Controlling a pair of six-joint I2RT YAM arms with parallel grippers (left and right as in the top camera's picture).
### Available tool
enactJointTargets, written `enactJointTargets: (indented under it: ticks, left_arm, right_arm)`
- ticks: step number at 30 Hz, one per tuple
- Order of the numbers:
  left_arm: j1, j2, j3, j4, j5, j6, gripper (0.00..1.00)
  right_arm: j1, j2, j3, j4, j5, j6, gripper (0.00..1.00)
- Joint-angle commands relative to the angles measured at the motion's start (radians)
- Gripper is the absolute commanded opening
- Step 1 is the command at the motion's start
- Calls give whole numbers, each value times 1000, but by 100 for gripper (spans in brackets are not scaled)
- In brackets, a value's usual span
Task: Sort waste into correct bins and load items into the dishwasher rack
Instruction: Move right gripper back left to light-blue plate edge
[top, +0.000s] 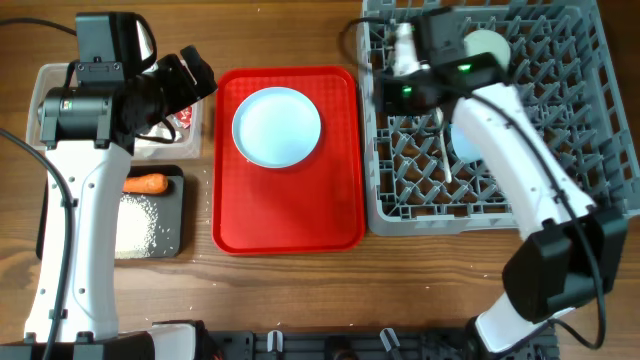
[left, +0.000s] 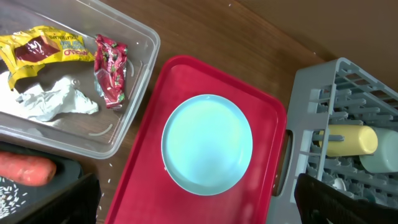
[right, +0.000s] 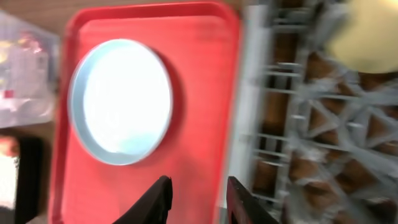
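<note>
A large pale blue plate lies on the red serving tray; it also shows in the left wrist view and the right wrist view. My left gripper is wide open and empty, above the gap between the clear tub and the tray. The tub holds a yellow wrapper, a red wrapper and a white tissue. My right gripper is open and empty over the grey rack's left edge.
The black tray holds a carrot and rice. In the rack lie a yellow cup, two pale bowls and a white spoon. A few rice grains lie on the table by the tub.
</note>
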Motion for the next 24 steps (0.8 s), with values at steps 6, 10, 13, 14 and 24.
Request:
enactJointTargets:
  ticks: [6, 10, 13, 14, 24]
  left_arm:
    - [5, 0, 3, 2, -13, 16, 100]
    - [5, 0, 3, 2, -13, 16, 100]
    - [5, 0, 3, 2, -13, 16, 100]
    - [4, 0, 3, 2, -13, 16, 100]
    - [4, 0, 3, 2, -13, 16, 100]
  right_arm:
    - [223, -2, 21, 80, 256, 146, 31]
    - [305, 49, 21, 171, 405, 198, 30]
    - [323, 123, 21, 246, 426, 223, 31]
    - [323, 151, 21, 271, 426, 223, 31]
    - [323, 378, 21, 375, 426, 212, 31]
